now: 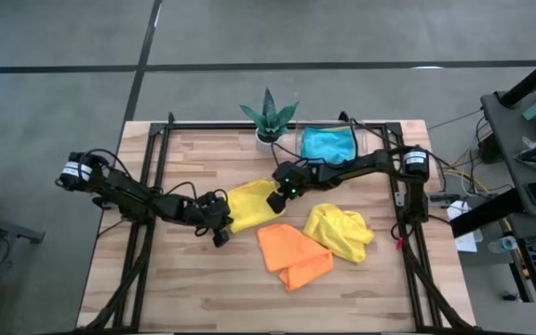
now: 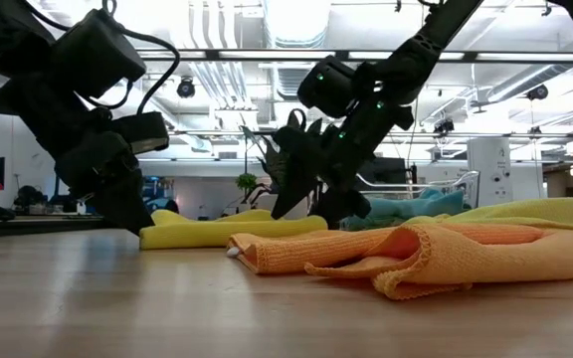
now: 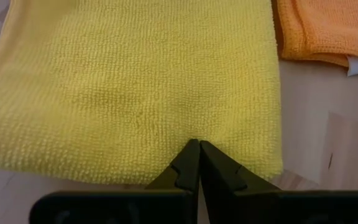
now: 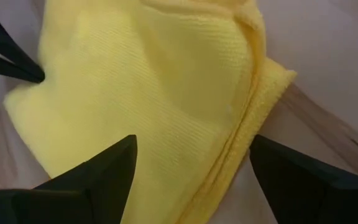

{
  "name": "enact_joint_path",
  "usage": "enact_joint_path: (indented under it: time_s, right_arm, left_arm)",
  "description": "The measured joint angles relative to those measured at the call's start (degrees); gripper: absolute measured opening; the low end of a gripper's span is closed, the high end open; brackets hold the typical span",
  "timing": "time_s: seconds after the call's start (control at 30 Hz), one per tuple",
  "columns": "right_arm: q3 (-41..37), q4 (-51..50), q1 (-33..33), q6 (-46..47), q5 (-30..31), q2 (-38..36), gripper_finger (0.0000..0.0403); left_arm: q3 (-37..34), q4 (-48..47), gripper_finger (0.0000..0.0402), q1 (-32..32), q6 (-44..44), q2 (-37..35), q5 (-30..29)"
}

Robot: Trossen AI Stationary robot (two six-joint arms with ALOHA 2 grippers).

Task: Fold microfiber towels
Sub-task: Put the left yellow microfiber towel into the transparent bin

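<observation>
A folded yellow towel [image 1: 249, 205] lies flat on the wooden table, between my two grippers. My left gripper [image 1: 220, 231] is shut, its tips on the towel's left end [image 3: 166, 118]. My right gripper [image 4: 191, 149] is open at the towel's right end, one finger to each side of the stacked layer edges [image 4: 244, 134]. An orange towel [image 1: 291, 253] lies loosely folded nearer the front. A second yellow towel [image 1: 338, 231] lies crumpled to its right. A blue towel [image 1: 328, 144] rests in a clear tray at the back. My left gripper sets its shut fingertips [image 3: 194, 152] on the top face of the yellow towel, close to its left edge [image 3: 135, 177]. The fingers slant down from the table's left. The towel lies flat on the table under them. My right gripper: I cannot tell whether its open fingers touch the towel.
A spiky green potted plant [image 1: 268, 116] stands at the back centre, next to the tray [image 1: 352, 130]. The orange towel [image 2: 366, 254] and the crumpled yellow towel [image 2: 545, 211] take up the front right. Bare wood [image 1: 156, 279] lies at the front left.
</observation>
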Motion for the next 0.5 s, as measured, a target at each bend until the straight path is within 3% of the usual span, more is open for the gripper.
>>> enact_joint_path:
  time_s: [0.17, 0.3, 0.5]
  right_arm:
    - [0.0, 2.8, 0.6, 0.1, -0.1, 1.6, 0.0298]
    - [0.0, 7.3, 1.0, -0.1, -4.8, 2.4, 0.0292]
    - [0.0, 11.5, 1.2, -0.6, -6.1, 2.3, 0.0261]
  left_arm:
    - [0.0, 0.0, 0.0, 0.0, 0.0, 0.0, 0.0]
    - [-0.1, 0.2, 0.0, 0.0, 0.0, 0.0, 0.0]
    - [-0.1, 0.2, 0.0, 0.0, 0.0, 0.0, 0.1]
